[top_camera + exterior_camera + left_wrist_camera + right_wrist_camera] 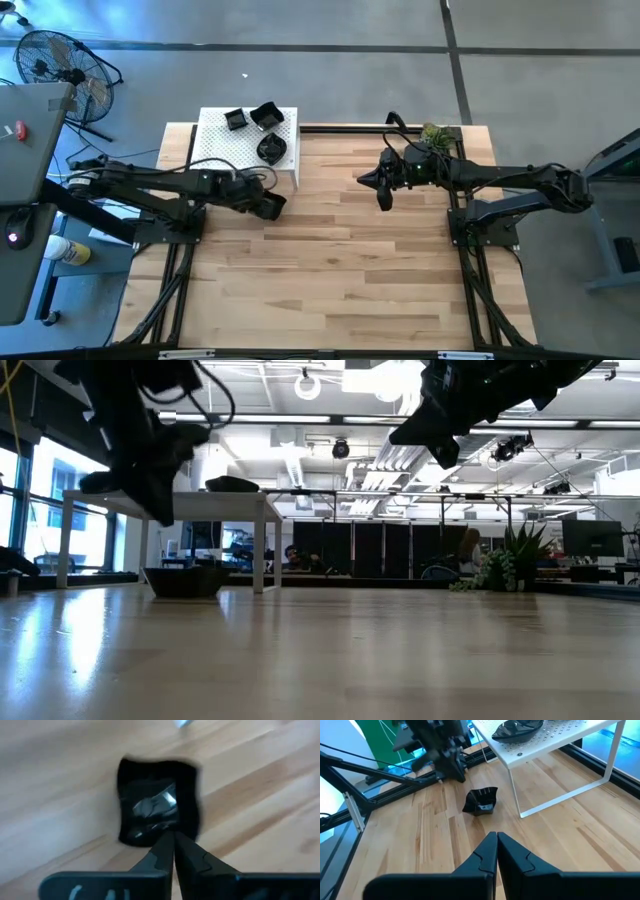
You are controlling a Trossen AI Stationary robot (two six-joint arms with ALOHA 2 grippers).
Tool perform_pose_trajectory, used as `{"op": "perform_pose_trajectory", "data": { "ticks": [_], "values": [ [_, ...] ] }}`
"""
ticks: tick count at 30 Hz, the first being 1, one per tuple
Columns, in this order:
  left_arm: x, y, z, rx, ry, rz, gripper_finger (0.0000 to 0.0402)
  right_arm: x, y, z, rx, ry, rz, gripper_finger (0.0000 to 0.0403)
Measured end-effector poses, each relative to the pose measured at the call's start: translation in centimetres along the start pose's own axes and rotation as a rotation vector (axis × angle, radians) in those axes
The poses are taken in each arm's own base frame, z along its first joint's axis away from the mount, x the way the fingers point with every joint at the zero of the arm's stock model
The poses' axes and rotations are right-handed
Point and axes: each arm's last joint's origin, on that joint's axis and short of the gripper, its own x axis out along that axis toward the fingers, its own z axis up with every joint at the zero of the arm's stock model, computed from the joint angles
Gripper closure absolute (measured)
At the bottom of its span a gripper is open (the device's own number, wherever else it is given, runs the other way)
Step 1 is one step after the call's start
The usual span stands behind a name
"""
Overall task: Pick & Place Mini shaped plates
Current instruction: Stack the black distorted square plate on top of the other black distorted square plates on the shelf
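Observation:
A small glossy black square plate (481,801) rests by its base on the wooden table, beside the leg of the white perforated stand (225,150); the low view shows this plate (185,580) too. Three more black plates (267,114) lie on top of the stand. My left gripper (173,839) is shut and hovers just above the square plate (157,807), pointing steeply down, clear of it. In the right wrist view the left gripper (454,769) stands apart from the plate. My right gripper (383,195) is shut and hangs in the air over the table's far middle.
A green plant sprig (435,133) sits at the table's far right corner. The stand's thin legs (520,795) rise close beside the plate on the table. Bare wood (330,280) spreads across the middle and near side.

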Motion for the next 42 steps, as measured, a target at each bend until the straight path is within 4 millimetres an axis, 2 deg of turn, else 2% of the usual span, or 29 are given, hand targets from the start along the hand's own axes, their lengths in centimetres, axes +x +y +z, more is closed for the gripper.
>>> {"op": "perform_pose_trajectory", "data": {
  "ticks": [11,17,25,29,36,42],
  "values": [
    [3.1,1.0,0.8,-0.043,0.037,0.151,0.0301,0.0,-0.1,0.1,0.000,-0.014,-0.034,0.0396],
    [5.0,1.1,1.3,0.009,0.098,0.174,0.0299,0.0,-0.1,0.1,0.000,-0.018,-0.038,0.0396],
    [6.0,1.3,1.3,0.057,0.160,0.191,0.0299,0.0,-0.1,0.1,0.000,-0.018,-0.038,0.0396],
    [6.1,1.1,1.2,0.075,0.207,0.140,0.0313,0.0,-0.1,0.1,0.000,-0.018,-0.038,0.0396],
    [5.6,0.6,1.4,0.141,0.247,0.063,0.0394,0.0,-0.1,0.1,0.000,-0.018,-0.037,0.0396],
    [4.7,-0.5,1.8,0.252,0.250,0.011,0.0396,0.0,-0.1,0.1,0.000,-0.017,-0.037,0.0396]
  ]
}}
